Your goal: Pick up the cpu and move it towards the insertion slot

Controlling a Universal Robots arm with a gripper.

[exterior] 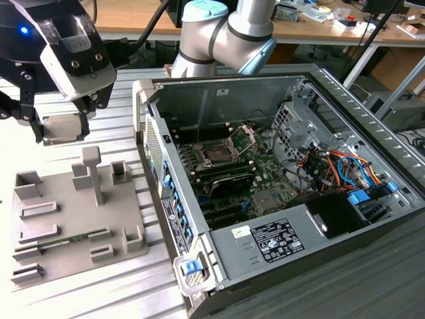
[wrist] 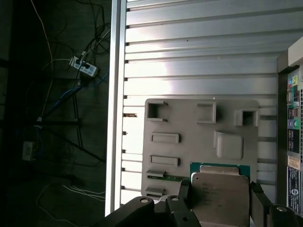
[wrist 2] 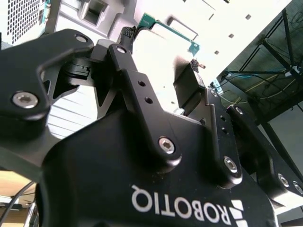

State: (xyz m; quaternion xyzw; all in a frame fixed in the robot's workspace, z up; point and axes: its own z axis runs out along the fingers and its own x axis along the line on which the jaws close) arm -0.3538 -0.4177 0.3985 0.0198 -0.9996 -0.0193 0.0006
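Your claw (exterior: 63,127) is closed on the cpu (exterior: 62,127), one black finger (wrist: 183,198) on each of two opposite edges, and the chip hangs level in the air above the grey tray (exterior: 73,219) at the exterior view's left. In the first wrist view the silvery top of the cpu (wrist: 219,197) sits square between the fingers with its green edge showing, and the grey tray (wrist: 189,118) lies on the ribbed metal worktop (wrist: 189,56) beyond it. In the second wrist view the claw (wrist 2: 161,47) shows its two fingertips with the green edge of the chip between them.

The grip looks narrow, on thin edges, so keep the wrist flat and carry the chip without tilting it; a jolt could let it slip, in my judgement. You are well apart from the insertion slot (exterior: 218,151), which lies inside the open computer case (exterior: 279,179) toward the exterior view's right, its silver retention plate (exterior: 243,136) standing up and open. Between you and it stands the case's side wall (exterior: 163,166), so hold enough height to clear that edge before you come down. The tall post on the tray (exterior: 93,169) is just below the claw; pass above it too. Over the board, line the chip's edges parallel to the socket frame, staying clear of the raised plate.
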